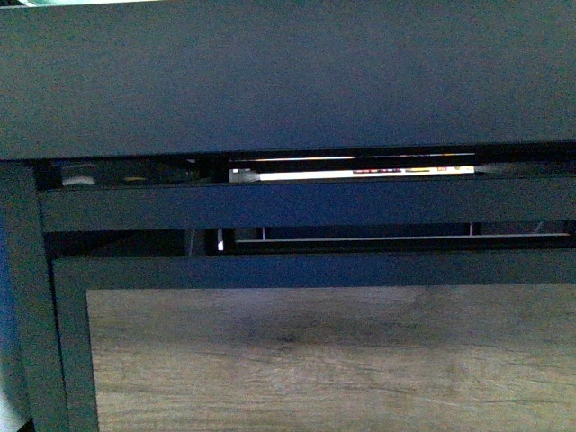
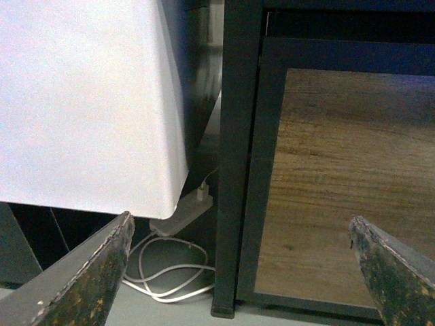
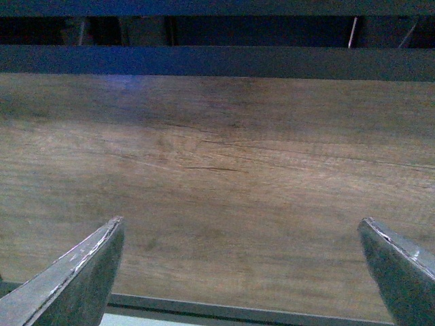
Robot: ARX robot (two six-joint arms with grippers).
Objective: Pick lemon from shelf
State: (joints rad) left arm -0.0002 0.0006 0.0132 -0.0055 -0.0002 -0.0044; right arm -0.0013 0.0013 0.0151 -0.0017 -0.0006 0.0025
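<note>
The lemon is not in view in any frame. The shelf fills the front view: a dark tray [image 1: 288, 81] across the top, black frame bars [image 1: 306, 205] below it and the brown wood-grain front panel [image 1: 333, 360] at the bottom. My left gripper [image 2: 238, 272] is open and empty, low by the shelf's black corner post [image 2: 234, 170], with the wood panel [image 2: 340, 176] beyond. My right gripper [image 3: 241, 272] is open and empty, facing the wood panel [image 3: 217, 183] close up. Neither arm shows in the front view.
A white box-like body [image 2: 81, 102] stands beside the shelf's post. Under it a white power strip [image 2: 180, 214] and a coiled white cable [image 2: 170, 275] lie on the floor. A bright slit [image 1: 360, 169] shows between the shelf's bars.
</note>
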